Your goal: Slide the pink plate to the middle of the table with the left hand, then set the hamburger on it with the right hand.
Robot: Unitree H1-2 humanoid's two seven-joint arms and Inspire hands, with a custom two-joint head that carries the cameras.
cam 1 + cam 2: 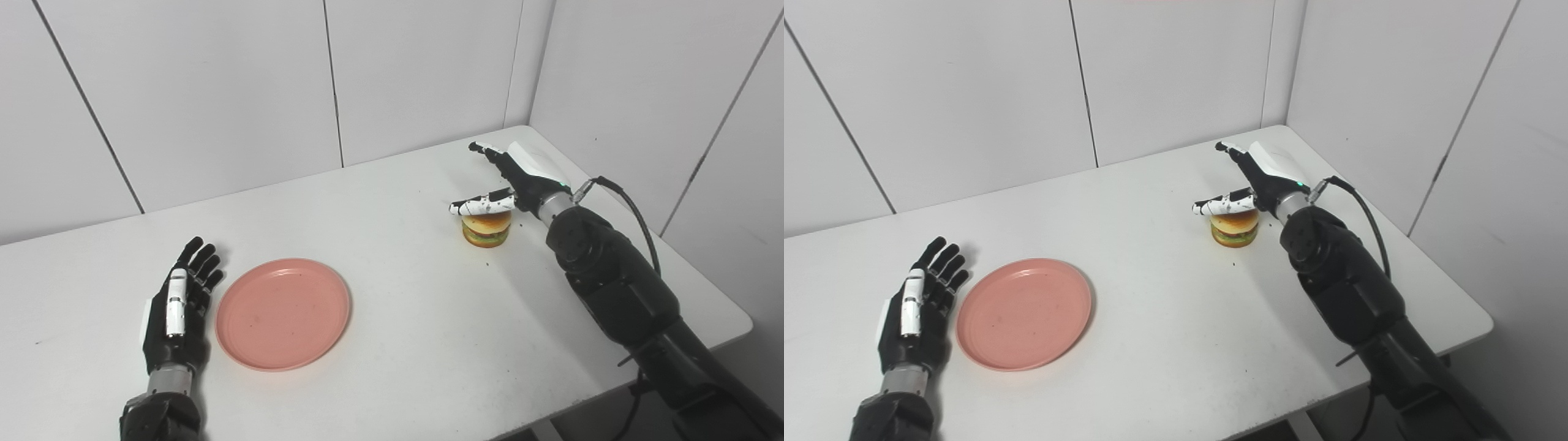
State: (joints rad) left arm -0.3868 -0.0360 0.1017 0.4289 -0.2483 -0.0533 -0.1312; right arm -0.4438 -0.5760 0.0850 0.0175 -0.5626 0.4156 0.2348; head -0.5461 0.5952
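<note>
**Describer:** Table [398, 318] first, in your left eye view: white, set into a corner of pale panelled walls [214, 92]. Your left hand [177, 306] lies at the near left, palm toward the plate, fingers stretched out and apart, holding nothing.

**Operator:** Where is the plate from there?

**Describer:** Your pink plate [282, 313] sits just beside that hand, on its right. The fingers are close to the rim, but I cannot tell whether they touch it. The plate lies flat, left of the table's middle, and nothing rests on it.

**Operator:** And the burger?

**Describer:** Your hamburger [486, 228] stands upright toward the far right of the table, well apart from the plate. Your right hand [514, 177] is spread above and behind it, gripping nothing. The thumb reaches out level across the top bun. I cannot tell whether it presses the bun or only passes in front.

**Operator:** Now the right eye view.

**Describer:** Same scene, seen from slightly further right. Your left hand [919, 306] again lies open beside the pink plate [1024, 313], with a thin strip of table showing between the fingertips and the rim. The hamburger [1235, 230] stays under the open right hand [1262, 174], thumb crossing its top, other fingers pointing away toward the back wall. A black cable [1366, 214] loops from the wrist along your right forearm.
</note>
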